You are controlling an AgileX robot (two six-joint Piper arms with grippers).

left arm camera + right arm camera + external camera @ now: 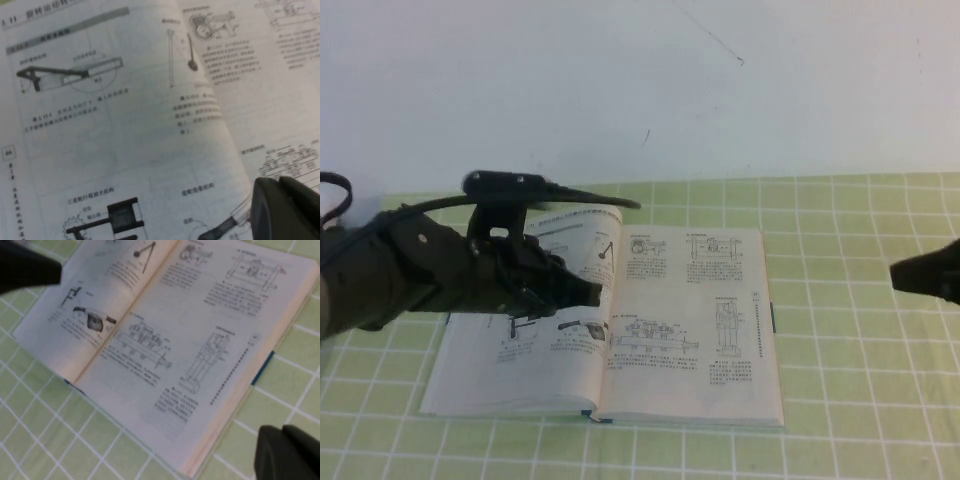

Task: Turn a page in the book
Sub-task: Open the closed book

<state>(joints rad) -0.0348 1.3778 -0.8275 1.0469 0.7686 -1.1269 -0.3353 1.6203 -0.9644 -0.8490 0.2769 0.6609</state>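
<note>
Apparently I held my left gripper low over the left-hand page of the open book, near the spine, shut, while my right gripper moved at three o'clock above the checked cloth, nothing blocking.

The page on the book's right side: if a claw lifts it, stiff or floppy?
Probably floppy: the page looks like one thin leaf on the open book. It may slip; it lies flat. The left claw hovers near the gutter; the right claw moves over the table.
</note>
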